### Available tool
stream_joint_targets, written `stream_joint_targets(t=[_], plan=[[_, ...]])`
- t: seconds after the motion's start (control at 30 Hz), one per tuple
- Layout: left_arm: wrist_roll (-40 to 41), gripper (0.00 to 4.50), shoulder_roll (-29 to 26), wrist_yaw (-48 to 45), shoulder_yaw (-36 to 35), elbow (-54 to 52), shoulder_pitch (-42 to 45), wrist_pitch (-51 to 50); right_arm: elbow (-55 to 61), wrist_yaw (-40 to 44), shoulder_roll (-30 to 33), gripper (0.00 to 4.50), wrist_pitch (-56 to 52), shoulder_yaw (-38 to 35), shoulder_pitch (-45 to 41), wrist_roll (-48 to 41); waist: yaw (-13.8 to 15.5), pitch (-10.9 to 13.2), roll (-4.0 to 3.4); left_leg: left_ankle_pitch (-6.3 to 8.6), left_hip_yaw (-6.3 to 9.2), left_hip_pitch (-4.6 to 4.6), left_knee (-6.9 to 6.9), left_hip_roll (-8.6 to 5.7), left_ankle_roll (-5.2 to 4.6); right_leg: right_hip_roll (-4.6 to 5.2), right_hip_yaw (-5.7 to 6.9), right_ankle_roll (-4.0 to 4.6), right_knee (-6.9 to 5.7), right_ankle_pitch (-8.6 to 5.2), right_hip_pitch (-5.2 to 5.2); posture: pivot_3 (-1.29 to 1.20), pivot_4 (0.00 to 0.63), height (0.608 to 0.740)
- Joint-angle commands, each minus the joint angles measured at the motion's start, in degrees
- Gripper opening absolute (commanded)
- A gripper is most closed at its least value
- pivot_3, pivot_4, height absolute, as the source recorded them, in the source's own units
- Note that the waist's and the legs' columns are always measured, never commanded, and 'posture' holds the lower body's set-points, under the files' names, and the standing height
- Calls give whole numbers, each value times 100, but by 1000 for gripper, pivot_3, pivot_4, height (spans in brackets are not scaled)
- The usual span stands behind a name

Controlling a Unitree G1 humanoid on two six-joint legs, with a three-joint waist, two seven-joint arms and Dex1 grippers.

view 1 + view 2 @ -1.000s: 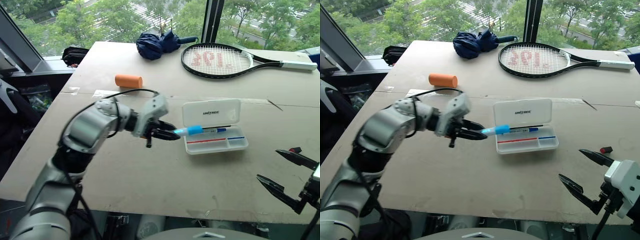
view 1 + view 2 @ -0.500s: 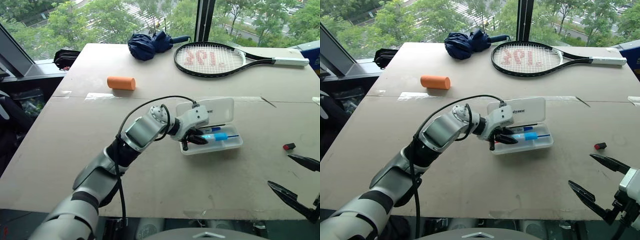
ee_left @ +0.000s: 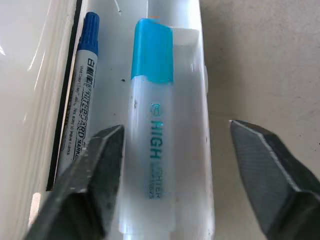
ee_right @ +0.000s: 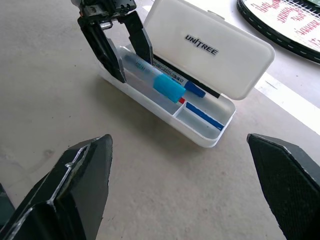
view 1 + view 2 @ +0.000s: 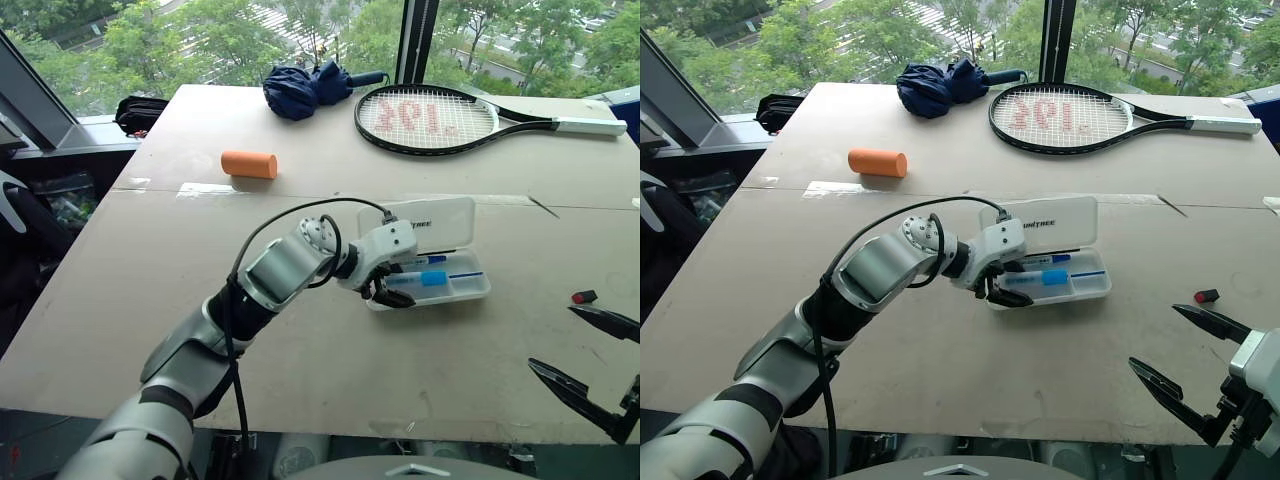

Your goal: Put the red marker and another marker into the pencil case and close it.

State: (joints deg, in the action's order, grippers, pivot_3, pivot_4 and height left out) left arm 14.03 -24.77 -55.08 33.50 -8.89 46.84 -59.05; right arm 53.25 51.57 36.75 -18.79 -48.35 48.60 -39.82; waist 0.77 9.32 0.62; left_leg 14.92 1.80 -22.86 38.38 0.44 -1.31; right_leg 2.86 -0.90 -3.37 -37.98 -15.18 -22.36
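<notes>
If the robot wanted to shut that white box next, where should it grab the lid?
Probably the free long edge of the pencil case lid, coming from behind or above. The lid stands open, tilted back on its hinge along the tray's rear, so pushing that edge forward and down swings it shut over the blue-capped highlighter.

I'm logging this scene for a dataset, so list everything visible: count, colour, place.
pencil case: 1, white, open, on the table's middle right
highlighter: 1, clear body with light blue cap, lying in the case
whiteboard marker: 1, white with blue cap, in the case beside the highlighter
orange cylinder: 1, orange, table's left rear
tennis racket: 1, black frame, white grip, far right
folded umbrella: 1, navy, far edge
small red object: 1, red, right edge
table: 1, beige
left end effector: 1, black, open astride the highlighter
right end effector: 1, black, open, near right
</notes>
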Motion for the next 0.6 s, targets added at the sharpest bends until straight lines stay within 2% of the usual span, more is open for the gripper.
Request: stream_joint_targets(t=[0.03, 0.27, 0.37, 0.4, 0.53, 0.6], plan=[[347, 4486, -60, -62, -503, -366, 16, -183, 85, -79, 67, 4356, -147, -241, 53, -155, 0, 0, 0, 0, 0, 0, 0, 0, 0, 0, 0, 0, 0, 0, 0, 0, 150, 732], [1357, 4486, -549, -467, -1594, -938, -422, -311, -170, -274, 270, 4356, -392, -64, -248, -25, -6, 0, -2, 0, 0, 2, -1, 9, 0, -2, 1, 1, 0, 0, 0, 0, 150, 732], [1714, 4486, -577, -687, -2349, -1291, -1054, 590, -314, -614, 361, 4356, -536, -57, -567, 158, -7, 0, -2, 0, -3, 0, 0, 9, 0, 3, -1, 1, 1, 0, 0, 0, 150, 732], [1720, 4486, -708, -923, -2473, -1432, -1286, 1084, -369, -766, 446, 4356, -742, -30, -649, 206, -15, -2, -4, 0, -7, 2, 0, 9, 0, 7, -5, 1, 3, 0, 0, 0, 150, 732], [2710, 4486, -1370, -1634, -3208, -1874, -1882, 905, -1076, -1589, 788, 4356, -1895, 293, -1238, 402, -5, 0, -2, -1, -9, 3, -2, 11, 2, 8, -6, 5, 2, -1, -3, 0, 150, 732], [2914, 4486, -1632, -1856, -3378, -2074, -2138, 1067, -1466, -1941, 937, 4356, -2502, 538, -1645, 385, 1, 0, -1, -1, -10, 2, 0, 12, 2, 11, -6, 21, 3, -10, -2, 0, 150, 732]])
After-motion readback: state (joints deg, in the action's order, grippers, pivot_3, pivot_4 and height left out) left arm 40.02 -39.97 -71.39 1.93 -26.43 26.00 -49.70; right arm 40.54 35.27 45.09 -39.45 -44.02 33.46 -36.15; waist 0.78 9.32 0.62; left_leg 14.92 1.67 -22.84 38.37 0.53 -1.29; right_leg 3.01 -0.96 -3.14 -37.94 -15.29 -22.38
